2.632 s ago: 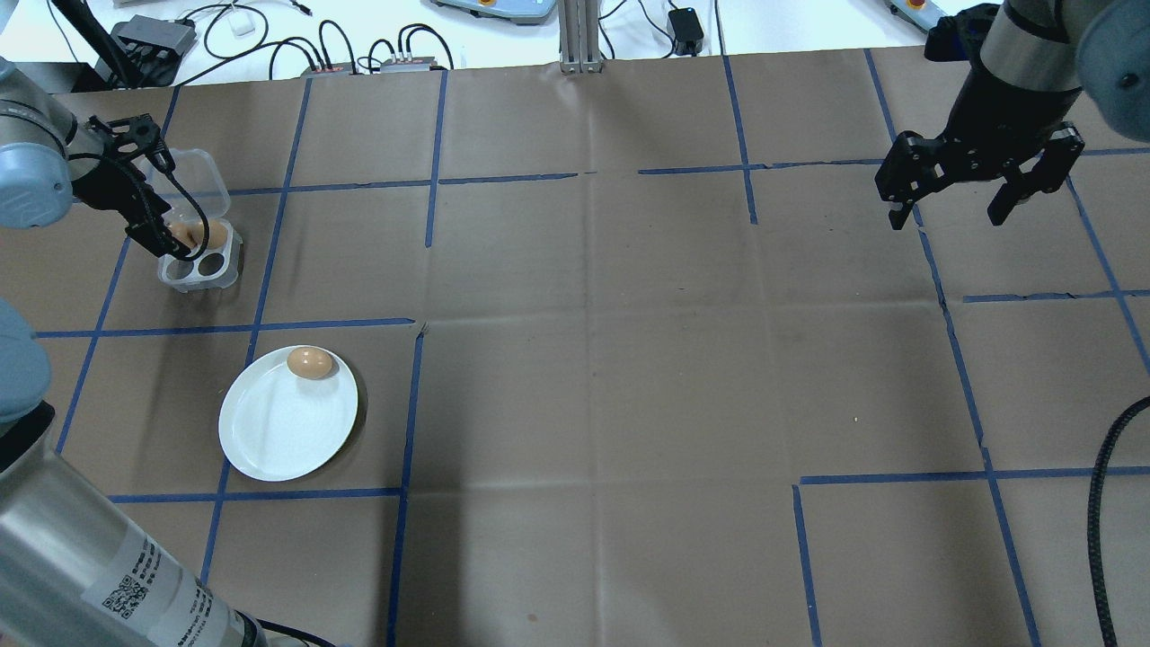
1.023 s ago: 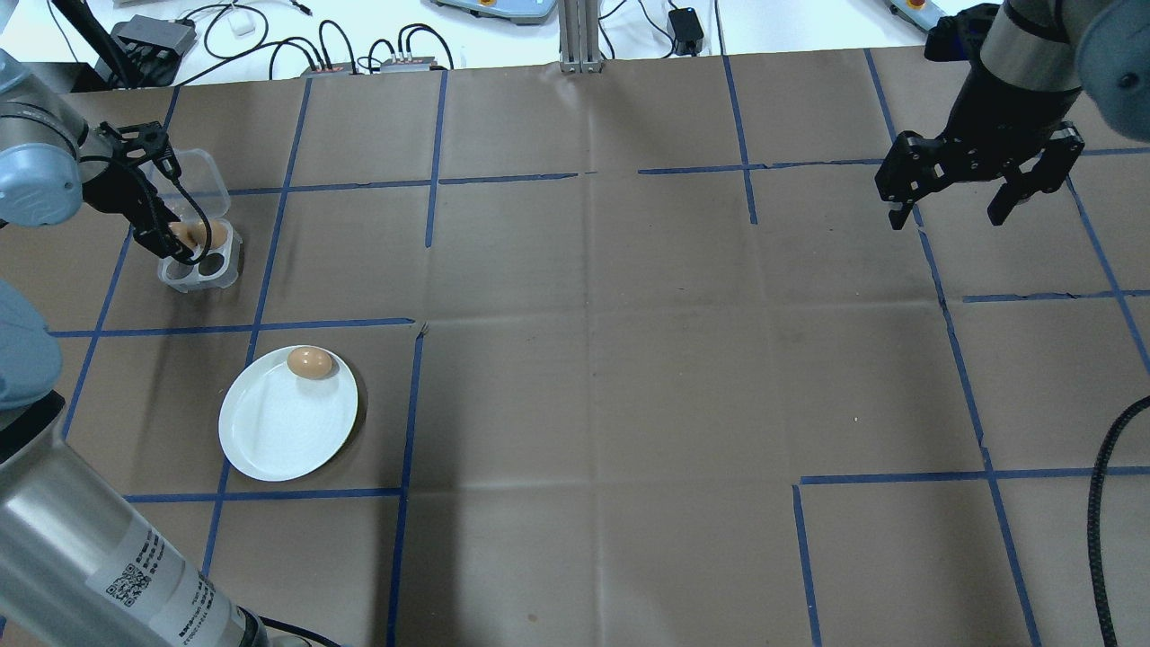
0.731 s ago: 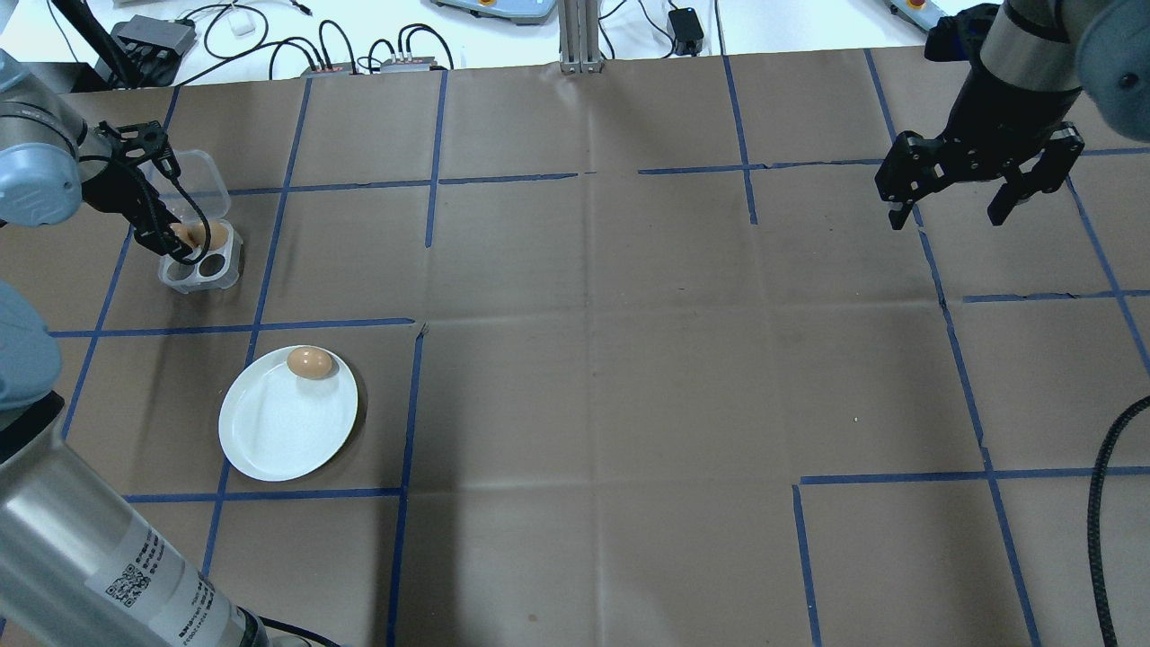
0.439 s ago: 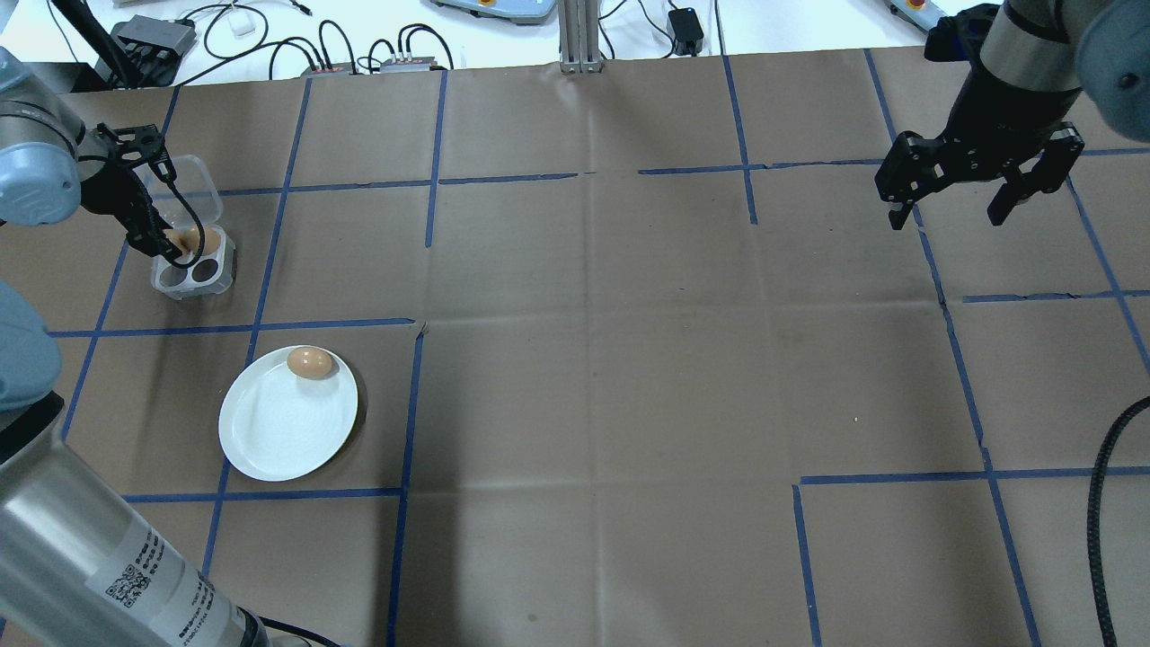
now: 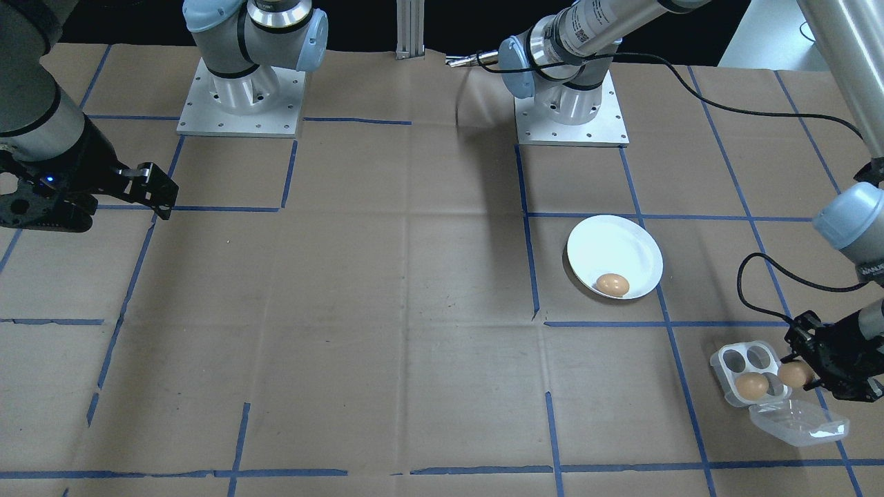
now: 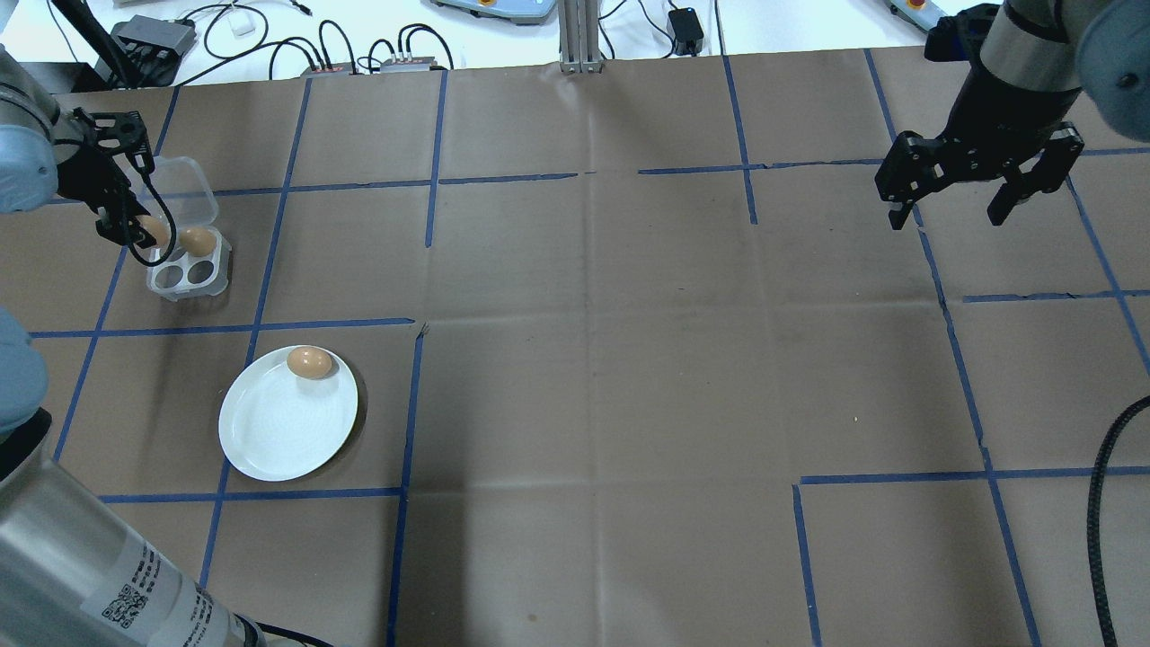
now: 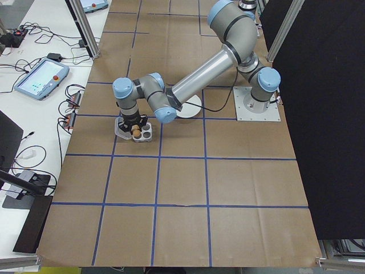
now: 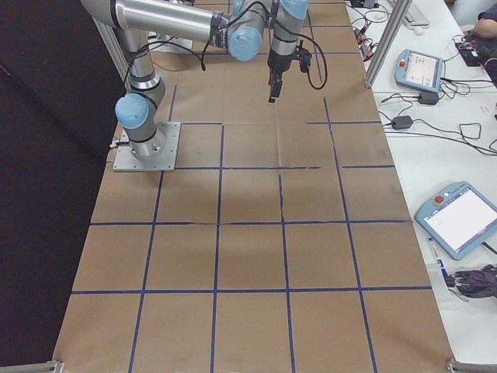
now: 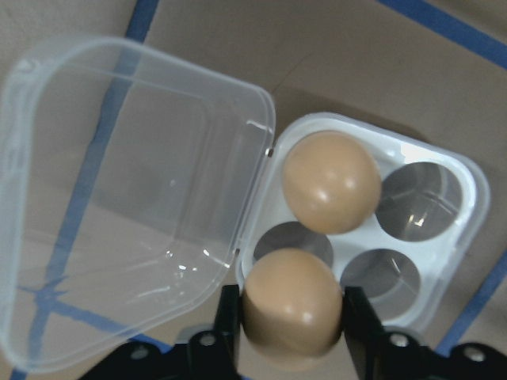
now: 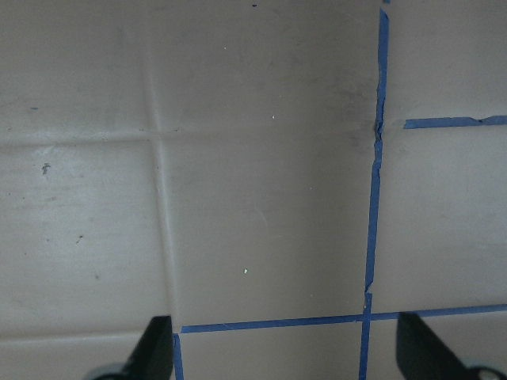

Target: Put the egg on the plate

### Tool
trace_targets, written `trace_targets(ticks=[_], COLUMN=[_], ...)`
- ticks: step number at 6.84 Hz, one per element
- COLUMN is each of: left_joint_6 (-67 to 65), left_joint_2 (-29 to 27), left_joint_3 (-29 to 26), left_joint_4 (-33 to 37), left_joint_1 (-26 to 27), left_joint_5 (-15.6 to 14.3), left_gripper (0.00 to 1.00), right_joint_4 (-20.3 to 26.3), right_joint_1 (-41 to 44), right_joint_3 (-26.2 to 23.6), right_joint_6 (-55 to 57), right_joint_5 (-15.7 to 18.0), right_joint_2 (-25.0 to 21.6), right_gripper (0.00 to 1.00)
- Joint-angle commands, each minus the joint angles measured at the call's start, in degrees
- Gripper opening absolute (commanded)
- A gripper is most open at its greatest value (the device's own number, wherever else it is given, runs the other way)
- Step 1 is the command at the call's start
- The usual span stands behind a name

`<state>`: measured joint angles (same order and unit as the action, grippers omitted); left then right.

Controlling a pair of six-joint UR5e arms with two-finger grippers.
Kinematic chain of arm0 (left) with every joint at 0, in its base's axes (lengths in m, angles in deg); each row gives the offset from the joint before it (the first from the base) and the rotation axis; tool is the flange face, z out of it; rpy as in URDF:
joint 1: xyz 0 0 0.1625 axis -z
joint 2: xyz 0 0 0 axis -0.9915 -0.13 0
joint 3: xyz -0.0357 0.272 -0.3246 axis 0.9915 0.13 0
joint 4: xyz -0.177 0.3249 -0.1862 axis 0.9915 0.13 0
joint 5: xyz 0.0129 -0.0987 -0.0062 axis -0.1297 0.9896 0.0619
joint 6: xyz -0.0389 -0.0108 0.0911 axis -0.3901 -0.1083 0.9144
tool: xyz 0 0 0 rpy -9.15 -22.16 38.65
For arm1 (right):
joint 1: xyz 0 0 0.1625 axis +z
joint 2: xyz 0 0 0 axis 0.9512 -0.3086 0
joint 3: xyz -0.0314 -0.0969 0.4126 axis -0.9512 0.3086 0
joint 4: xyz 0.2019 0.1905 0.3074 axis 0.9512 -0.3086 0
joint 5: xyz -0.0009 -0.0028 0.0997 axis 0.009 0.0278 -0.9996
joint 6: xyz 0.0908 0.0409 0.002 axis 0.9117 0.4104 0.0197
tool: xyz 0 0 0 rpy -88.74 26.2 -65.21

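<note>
Left gripper (image 9: 289, 317): clamped on a brown egg (image 9: 291, 310), raised clear of its cup so it can travel to the plate.
Egg tray (image 6: 189, 274): white moulded plastic, 4 round cups near the table's left edge; 1 other egg (image 6: 199, 241) sits in a cup, 3 cups are bare. Its clear lid (image 9: 127, 198) lies hinged back, leaving the cups reachable.
Plate (image 6: 278, 427): smooth, round, white, shallow-rimmed, nearer the robot than the tray; 1 egg (image 6: 310, 362) rests at its far rim.
Right gripper (image 6: 975, 193): jaws spread, holding nothing, hovering over the table's far right, well apart.
</note>
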<state>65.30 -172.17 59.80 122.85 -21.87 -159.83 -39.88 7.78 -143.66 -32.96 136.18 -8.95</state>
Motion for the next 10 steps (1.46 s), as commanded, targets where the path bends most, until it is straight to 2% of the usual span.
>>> trace_targets(ticks=[1,3,4,5,6,8,10], left_joint_6=[-3.46,-29.05,-33.51,-34.16,-34.17,-34.35,-34.26], left_joint_2=[7.21,13.01,15.22,15.76,15.51,14.98,14.01], left_joint_3=[5.12,15.21,18.39,20.69,22.71,23.88,21.95], left_joint_4=[11.13,17.57,22.57,23.66,23.59,22.8,20.88], left_joint_1=[1.38,3.75,4.03,4.64,5.51,5.52,5.35], left_joint_5=[0.65,0.74,2.05,3.71,6.95,7.07,6.98], left_gripper=[0.0,0.0,0.0,0.0,0.03,0.68,0.95], right_joint_4=[0.0,0.0,0.0,0.0,0.0,0.0,0.0], right_joint_1=[0.0,0.0,0.0,0.0,0.0,0.0,0.0], right_joint_3=[0.0,0.0,0.0,0.0,0.0,0.0,0.0], right_joint_6=[0.0,0.0,0.0,0.0,0.0,0.0,0.0], right_joint_5=[0.0,0.0,0.0,0.0,0.0,0.0,0.0], right_joint_2=[0.0,0.0,0.0,0.0,0.0,0.0,0.0], right_gripper=[1.0,1.0,1.0,1.0,1.0,1.0,1.0])
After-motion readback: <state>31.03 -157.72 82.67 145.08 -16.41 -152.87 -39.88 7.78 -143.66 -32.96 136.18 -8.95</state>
